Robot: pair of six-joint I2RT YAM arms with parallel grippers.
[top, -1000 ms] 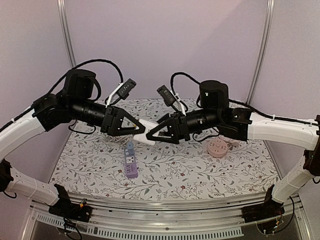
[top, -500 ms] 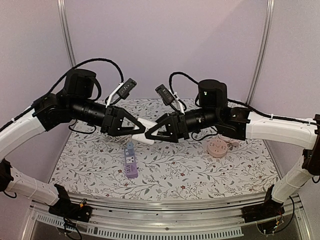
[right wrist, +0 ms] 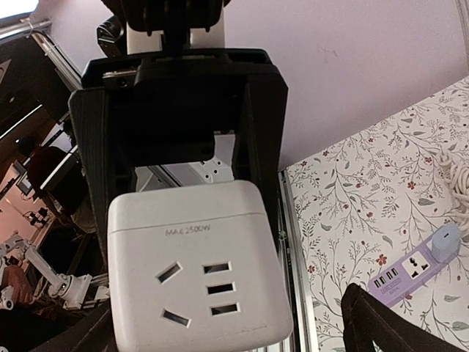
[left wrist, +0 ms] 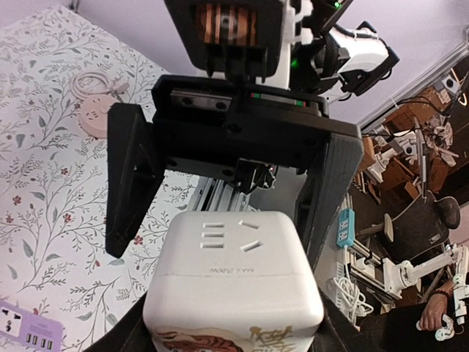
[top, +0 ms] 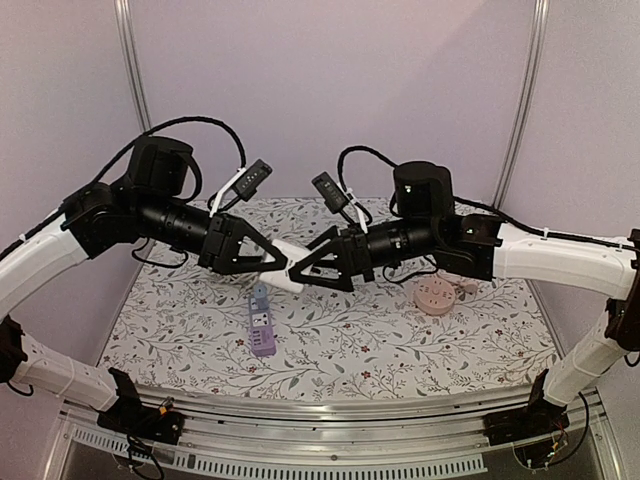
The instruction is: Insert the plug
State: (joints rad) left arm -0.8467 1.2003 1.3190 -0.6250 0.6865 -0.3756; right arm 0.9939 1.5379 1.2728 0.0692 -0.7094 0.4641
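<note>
Moved: my right pincer [top: 303, 270] was pinching the white plastic cube adapter [top: 284, 272] a second ago, and its jaws have since sprung wide. Both arms have barely shifted.
Surface: a table under a white cloth [top: 400, 350] printed with grey sprigs and small red flowers.
Room: plain lilac walls [top: 330, 80], with aluminium posts [top: 128, 60] at the back corners.
Left pincer: my left pincer [top: 272, 262] is clamped on the cube and carries it alone in mid-air.
Right pincer: spread wide and holding nothing. Seen from my left wrist, its fingers [left wrist: 128, 183] stand either side of the cube's socket face, clear of it.
Task's thing: the cube hangs between my two pincers, above the cloth. Nearer me a lilac power strip [top: 262, 327] lies flat, with a pale blue adapter [top: 260, 291] on its far end.
Also: a pink round socket puck [top: 436, 296] sits on the cloth to my right.
Writing: "MAX 2500W" above the cube's sockets. There is a cartoon print on its side that I cannot read.
</note>
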